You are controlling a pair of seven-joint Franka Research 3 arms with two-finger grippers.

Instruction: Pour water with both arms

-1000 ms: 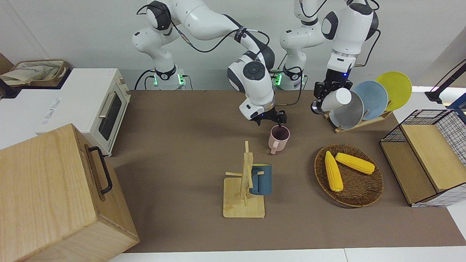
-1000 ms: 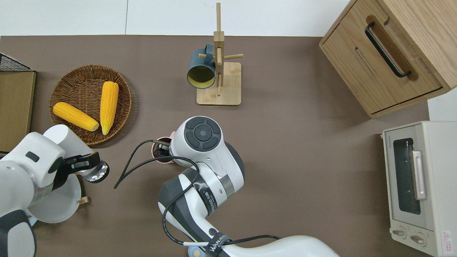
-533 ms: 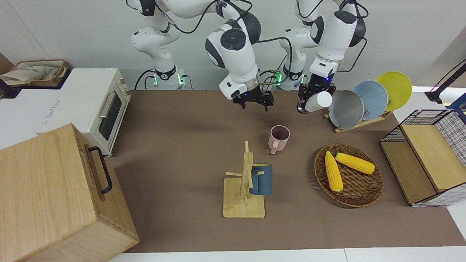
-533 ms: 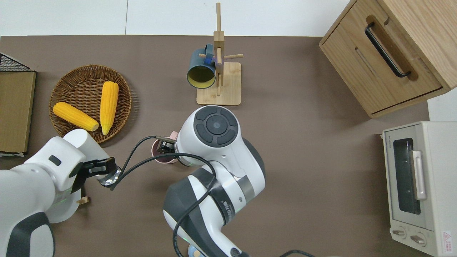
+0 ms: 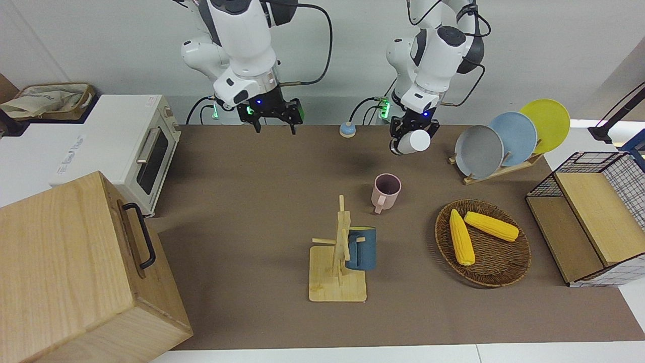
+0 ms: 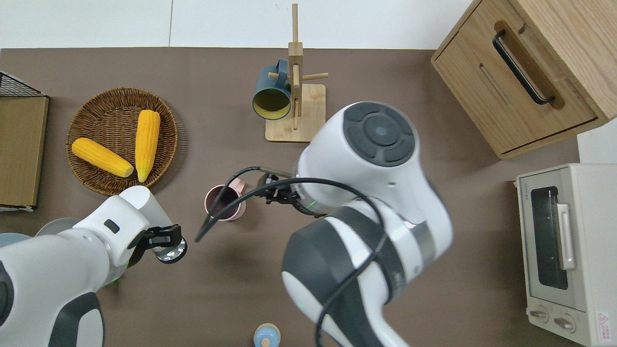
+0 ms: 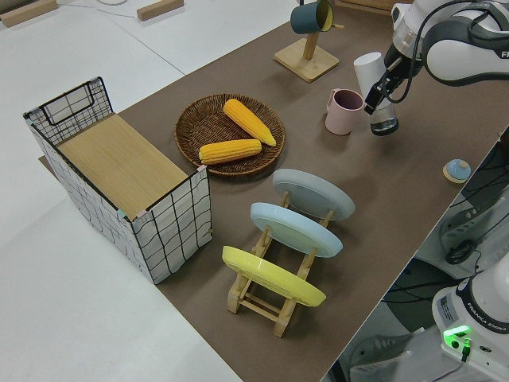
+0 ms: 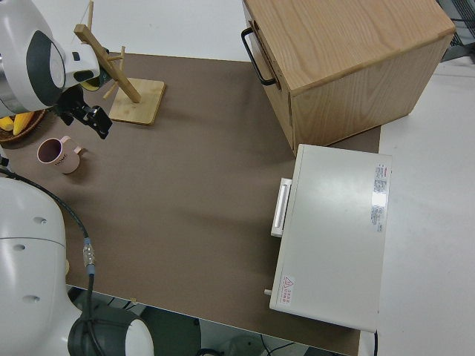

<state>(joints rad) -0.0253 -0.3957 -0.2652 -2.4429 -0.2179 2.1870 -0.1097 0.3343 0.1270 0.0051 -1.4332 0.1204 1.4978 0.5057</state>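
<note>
A pink mug (image 5: 386,190) (image 6: 225,202) (image 7: 343,110) stands upright mid-table. My left gripper (image 5: 409,132) (image 6: 163,237) is shut on a white bottle (image 5: 412,141) (image 7: 372,79) with a steel base (image 6: 171,251). It holds the bottle tilted in the air, over bare tabletop beside the mug toward the left arm's end. My right gripper (image 5: 274,121) (image 8: 90,116) hangs open and empty, raised over the table beside the mug toward the right arm's end. A small blue cap (image 5: 346,130) (image 6: 266,335) lies near the robots' bases. Water is out of view.
A wooden mug tree (image 5: 338,254) carries a blue mug (image 5: 362,248). A wicker basket (image 5: 509,269) holds two corn cobs. A plate rack (image 5: 504,141) and a wire crate (image 5: 589,217) stand at the left arm's end; a toaster oven (image 5: 126,146) and a wooden cabinet (image 5: 75,267) at the right arm's.
My right gripper lifted off the pink mug's rim and swung up toward the right arm's end. My left gripper carried the white bottle from beside the plate rack toward the mug.
</note>
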